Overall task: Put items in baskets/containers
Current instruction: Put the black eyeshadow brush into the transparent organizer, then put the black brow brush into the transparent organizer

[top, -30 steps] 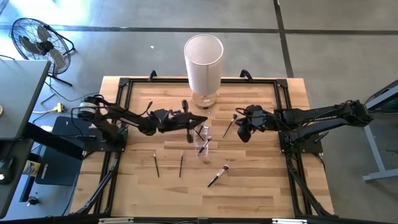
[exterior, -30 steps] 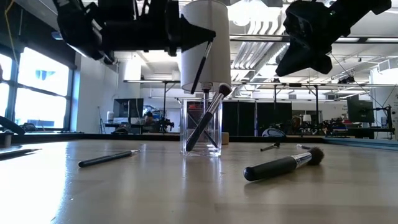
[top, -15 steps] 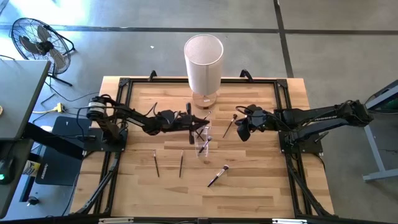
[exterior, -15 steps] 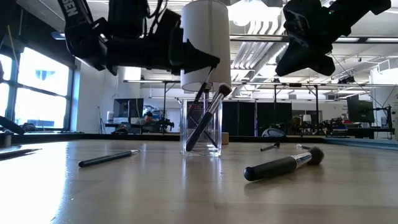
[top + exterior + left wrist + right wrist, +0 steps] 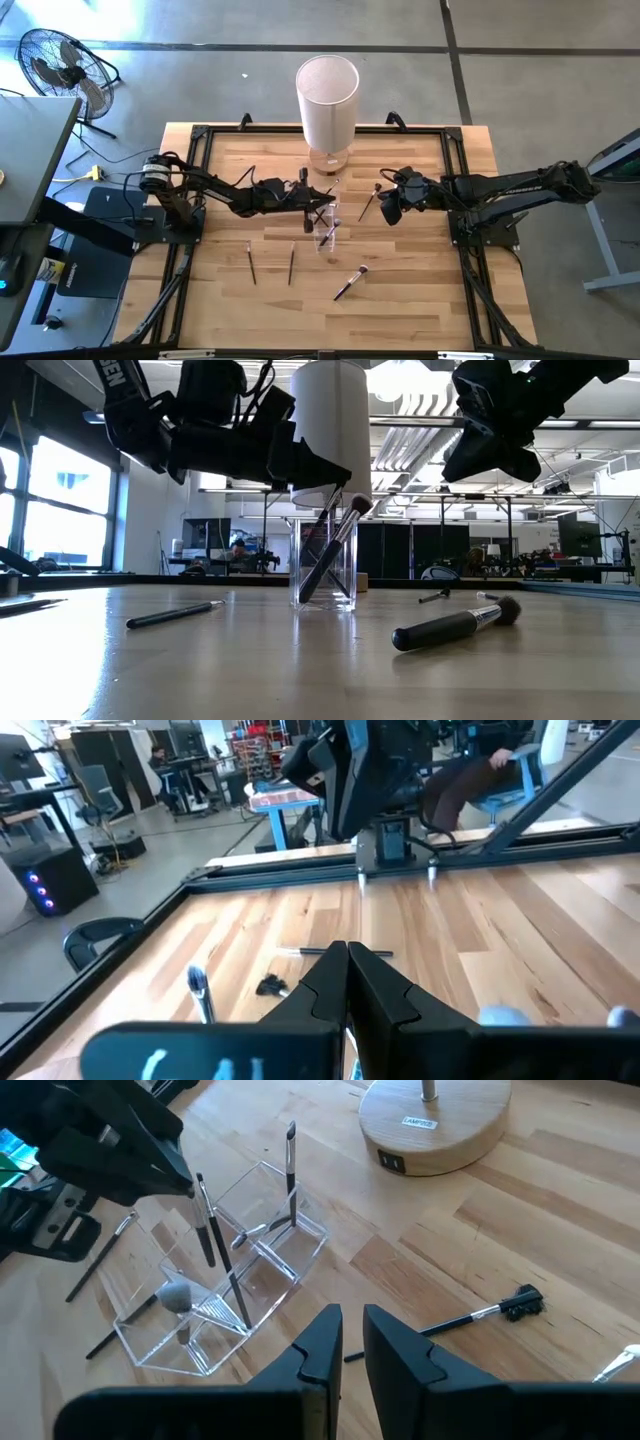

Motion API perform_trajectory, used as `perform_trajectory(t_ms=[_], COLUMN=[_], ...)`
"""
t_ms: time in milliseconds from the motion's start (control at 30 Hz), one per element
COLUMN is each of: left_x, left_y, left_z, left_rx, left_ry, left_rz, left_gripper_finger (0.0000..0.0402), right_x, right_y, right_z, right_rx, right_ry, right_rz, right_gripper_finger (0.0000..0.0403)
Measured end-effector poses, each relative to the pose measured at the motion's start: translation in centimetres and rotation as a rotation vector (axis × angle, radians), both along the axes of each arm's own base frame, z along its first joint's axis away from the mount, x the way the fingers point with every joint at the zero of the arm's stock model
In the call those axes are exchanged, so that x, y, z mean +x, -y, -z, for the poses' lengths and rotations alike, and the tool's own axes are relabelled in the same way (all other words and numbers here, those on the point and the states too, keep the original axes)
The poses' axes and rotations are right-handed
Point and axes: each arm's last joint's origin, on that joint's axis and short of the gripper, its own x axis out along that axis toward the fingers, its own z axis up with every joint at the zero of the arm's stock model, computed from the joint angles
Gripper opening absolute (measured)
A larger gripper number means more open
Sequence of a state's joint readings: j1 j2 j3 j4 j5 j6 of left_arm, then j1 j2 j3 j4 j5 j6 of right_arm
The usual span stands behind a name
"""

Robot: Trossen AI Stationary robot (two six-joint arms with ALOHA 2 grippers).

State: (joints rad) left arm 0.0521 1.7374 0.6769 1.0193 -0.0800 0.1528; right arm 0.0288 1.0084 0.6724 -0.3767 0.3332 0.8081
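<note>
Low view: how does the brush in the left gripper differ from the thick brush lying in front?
The held brush is thin; the thick brush is stouter with a bushy head. The held brush stands steeply, lower end inside the clear container, pinched by the left gripper; the thick brush lies flat on the table, untouched. Both have dark handles.

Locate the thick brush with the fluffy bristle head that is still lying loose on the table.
In the high view, the thick brush lies flat on the wooden table, near the front middle, just right of the clear container and two thin brushes.
</note>
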Motion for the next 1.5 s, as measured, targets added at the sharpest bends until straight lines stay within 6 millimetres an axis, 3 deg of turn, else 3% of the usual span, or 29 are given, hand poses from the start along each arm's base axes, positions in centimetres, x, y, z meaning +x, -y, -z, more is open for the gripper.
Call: perform_trajectory(t_ms=[467, 667, 833, 1033, 1333, 1500], left_x=[0.0, 0.0, 0.3, 0.0, -1.2, -2.3], left_y=[0.1, 0.1, -0.1, -0.2, -0.3, -0.2], left_z=[0.0, 0.0, -0.5, -5.1, -12.8, -15.4], left_rx=[-0.006, -0.126, -0.128, -0.128, -0.295, -0.503], left_ry=[0.0, 0.009, 0.037, 0.089, -0.232, -0.46], left_rz=[0.023, 0.032, -0.03, -0.062, -0.173, -0.28], left_gripper_finger=[0.0012, 0.0086, 0.0157, 0.017, 0.0134, 0.0112], right_x=[0.0, 0.0, 0.0, 0.0, 0.0, 0.0], right_y=[0.0, 0.0, 0.0, 0.1, 0.1, 0.1], right_z=[0.0, 0.0, 0.0, 0.0, 0.0, 0.0], right_rx=[-0.002, -0.003, -0.011, -0.037, -0.051, -0.1], right_ry=[-0.001, -0.001, -0.001, -0.001, -0.011, -0.038], right_rz=[-0.003, -0.003, 0.006, 0.036, 0.013, -0.036], right_gripper_finger=[0.0019, 0.0019, 0.0017, 0.0016, 0.0017, 0.0016])
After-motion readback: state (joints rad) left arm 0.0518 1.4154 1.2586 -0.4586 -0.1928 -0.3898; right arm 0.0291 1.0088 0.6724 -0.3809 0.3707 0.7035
